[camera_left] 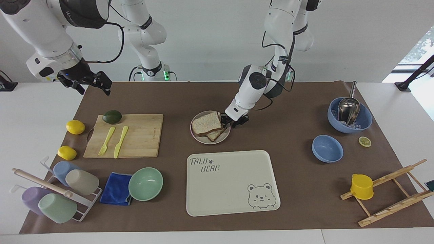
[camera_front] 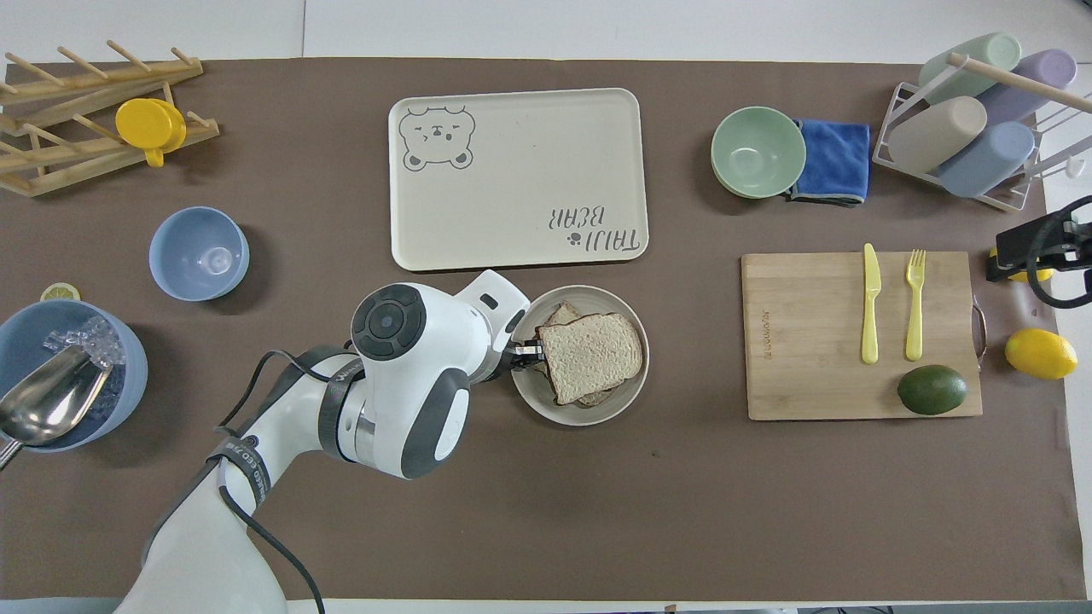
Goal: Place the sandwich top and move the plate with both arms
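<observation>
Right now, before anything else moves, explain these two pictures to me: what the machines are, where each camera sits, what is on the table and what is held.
These are two white robot arms, each ending in a two-finger gripper. One picture faces the robots from across the table; the other looks down from above their own end.

The left gripper is shut on the rim of the small round plate, which carries stacked bread with the sandwich top uppermost. The right gripper hangs open in the air over its end of the table, holding nothing.

Also on the brown mat: a bear tray, a cutting board with a fork, a knife and an avocado, lemons, bowls, a cup rack and a blue cloth.
</observation>
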